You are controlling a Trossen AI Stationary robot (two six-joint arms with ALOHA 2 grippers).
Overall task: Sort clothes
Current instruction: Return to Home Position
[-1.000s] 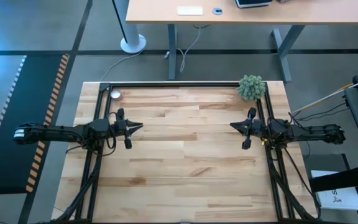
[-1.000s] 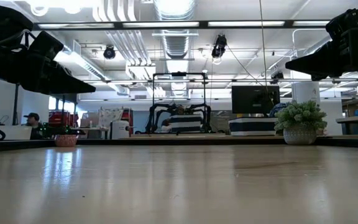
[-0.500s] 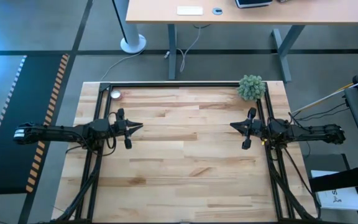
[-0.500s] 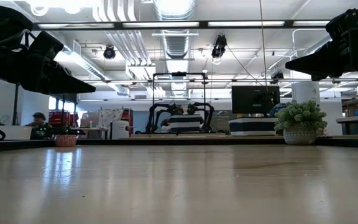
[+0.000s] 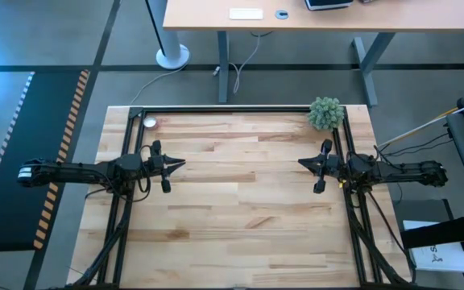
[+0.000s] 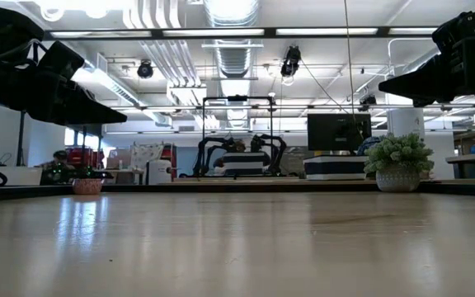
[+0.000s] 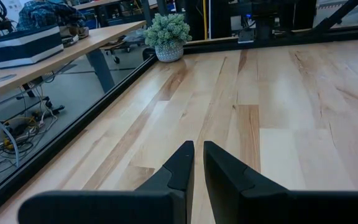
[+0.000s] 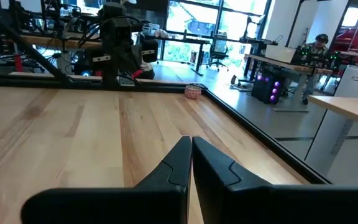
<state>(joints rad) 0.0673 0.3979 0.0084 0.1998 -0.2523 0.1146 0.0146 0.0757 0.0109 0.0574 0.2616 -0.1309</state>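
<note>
We see a pale wooden plank bench (image 5: 240,201), left gripper (image 5: 180,163) near its left edge, right gripper (image 5: 303,162) near its right, both jaws narrowed to a slit, small fuzzy green plant (image 5: 325,113) at the far right corner

Plant (image 5: 325,113) at table's (image 5: 240,217) far right corner, arms at sides

Both arms (image 5: 79,171) were matte black, slim and jointed, with looped black cables; wedge-shaped black fingers (image 7: 182,167) tapered to points.
</note>
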